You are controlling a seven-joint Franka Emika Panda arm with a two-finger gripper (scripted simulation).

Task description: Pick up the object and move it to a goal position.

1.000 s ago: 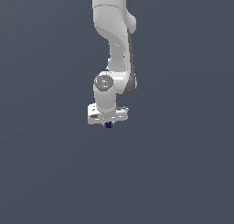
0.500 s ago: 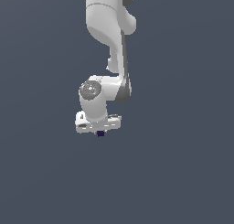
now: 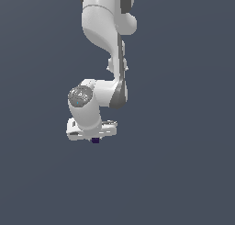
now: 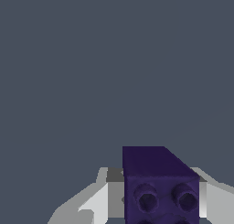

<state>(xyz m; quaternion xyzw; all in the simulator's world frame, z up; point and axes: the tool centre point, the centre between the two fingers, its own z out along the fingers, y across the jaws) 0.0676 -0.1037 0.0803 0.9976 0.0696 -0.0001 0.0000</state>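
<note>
Honestly the grab looks okay right now: the gripper [image 3: 95, 137] has its jaws pinching the little dark purple block [image 3: 95, 140], which pokes out just below the white hand, and in the wrist view the block [image 4: 160, 184] sits between the fingers [image 4: 98, 202] with its round-holed face toward the camera. My worry is that it's such a tiny piece and seems held off-center, so a quick swing toward the goal could twist it or let it slip out. No goal marker shows anywhere, so I can't tell how far it has to travel.
</note>
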